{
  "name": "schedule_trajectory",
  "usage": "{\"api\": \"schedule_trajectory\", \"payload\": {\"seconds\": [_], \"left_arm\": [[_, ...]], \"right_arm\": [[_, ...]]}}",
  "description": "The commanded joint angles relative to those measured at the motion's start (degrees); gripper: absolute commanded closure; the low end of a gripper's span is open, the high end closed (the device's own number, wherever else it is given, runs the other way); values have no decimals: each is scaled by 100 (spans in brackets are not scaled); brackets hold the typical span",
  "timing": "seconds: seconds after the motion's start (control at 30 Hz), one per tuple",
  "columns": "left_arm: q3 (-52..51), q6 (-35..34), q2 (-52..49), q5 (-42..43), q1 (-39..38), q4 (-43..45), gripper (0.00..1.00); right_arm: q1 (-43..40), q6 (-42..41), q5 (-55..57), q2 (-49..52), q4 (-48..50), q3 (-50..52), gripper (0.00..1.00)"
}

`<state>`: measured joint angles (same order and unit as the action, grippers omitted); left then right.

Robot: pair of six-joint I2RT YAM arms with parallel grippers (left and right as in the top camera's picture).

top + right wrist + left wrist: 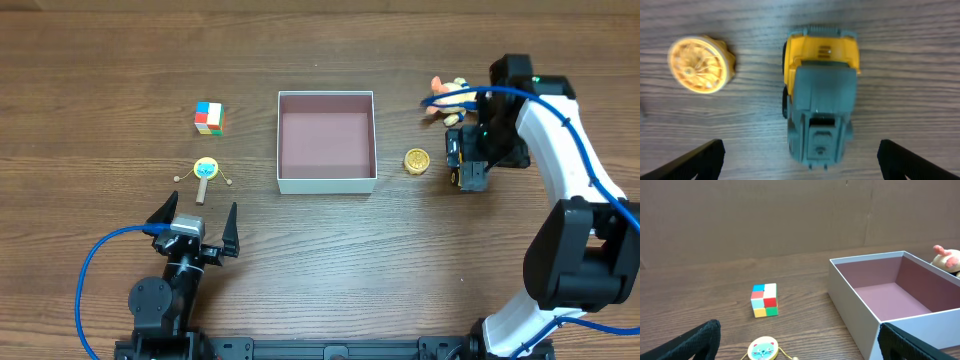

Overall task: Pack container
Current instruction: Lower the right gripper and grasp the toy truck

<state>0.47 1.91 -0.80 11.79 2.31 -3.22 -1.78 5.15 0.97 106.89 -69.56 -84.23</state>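
Brown wood-grain tabletop is filling every view, with a plain brown wall showing behind it in the left wrist view. The right gripper (805, 161) is hanging straight over a truck (821, 95), its jaws spread wide and the toy lying centred between them, not yet touched. A yellow wheel (701, 64) is sitting just ahead of one finger, and the container (326, 184) is lying well off to that same side, open and holding nothing. A pink plush (450, 97) is resting close beyond the arm. The left gripper (198, 212) is waiting wide open too, with a cat rattle (205, 170) just in front of it and a cube (209, 117) farther ahead.

Judging from this, the truck is looking like the next pick. It is standing on wheels, so an uneven squeeze could be rolling it out of the jaws. A descent drifting sideways could be knocking the wheel away, and a low carry could be clipping the container's thin wall.
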Motion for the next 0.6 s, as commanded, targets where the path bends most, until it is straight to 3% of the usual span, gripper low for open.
{"api": "schedule_trajectory", "payload": {"seconds": [0.0, 0.57], "left_arm": [[-20, 87, 17, 4, 35, 7, 0], [-20, 87, 17, 4, 35, 7, 0]], "right_arm": [[-20, -28, 149, -39, 229, 382, 0], [-22, 42, 153, -35, 922, 697, 0]]}}
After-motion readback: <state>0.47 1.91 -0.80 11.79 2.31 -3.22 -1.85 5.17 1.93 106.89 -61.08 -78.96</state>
